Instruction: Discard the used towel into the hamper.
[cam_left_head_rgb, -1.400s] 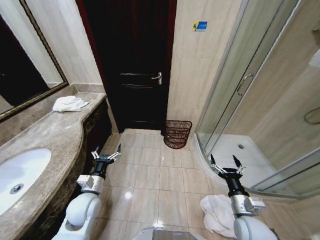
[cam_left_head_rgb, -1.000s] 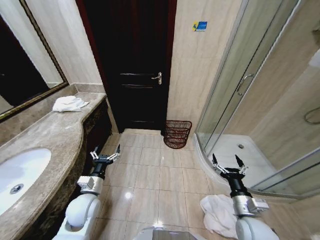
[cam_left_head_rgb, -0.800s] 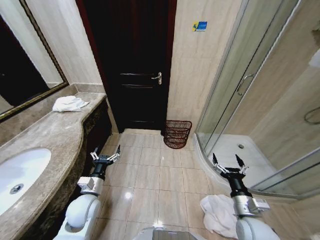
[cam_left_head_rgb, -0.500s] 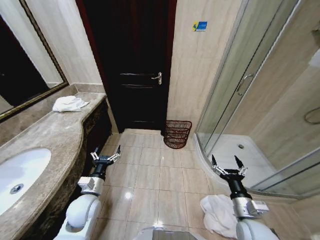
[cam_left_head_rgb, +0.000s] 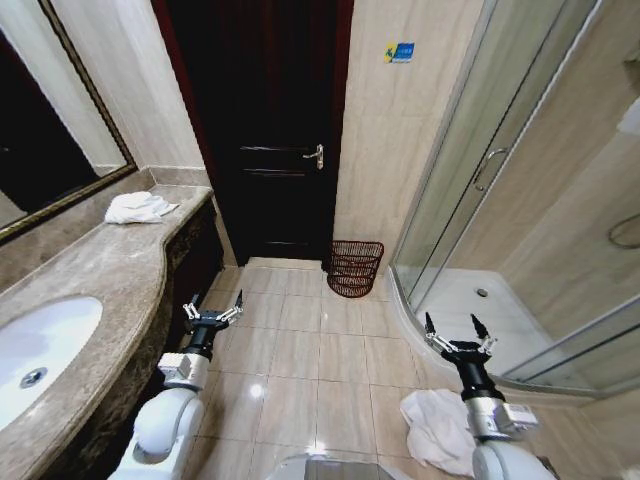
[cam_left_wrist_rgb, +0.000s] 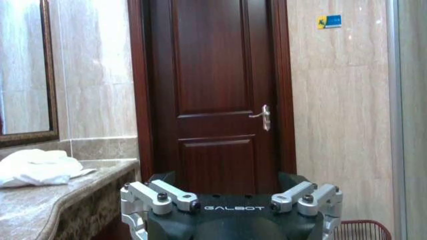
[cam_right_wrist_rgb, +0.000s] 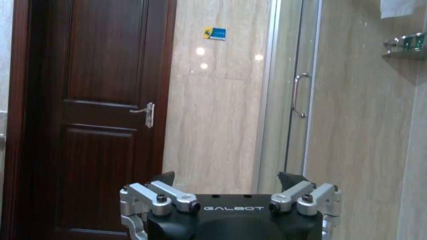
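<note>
The left claw (cam_left_head_rgb: 212, 310) hangs low over the tiled floor (cam_left_head_rgb: 300, 370), just beside the front edge of the surface (cam_left_head_rgb: 110, 270), its fingers spread and holding nothing. The right claw (cam_left_head_rgb: 456, 335) is likewise released, held out near the curved shower base (cam_left_head_rgb: 470, 300), with a crumpled white towel (cam_left_head_rgb: 432, 425) lying on the floor beside its arm. Ahead of both, well apart from them, the hamper (cam_left_head_rgb: 354, 267) stands upright against the wall, between the dark door (cam_left_head_rgb: 265, 130) and the shower glass. A second white towel (cam_left_head_rgb: 137, 207) lies on the far end of the surface, past the sink (cam_left_head_rgb: 40, 350).
</note>
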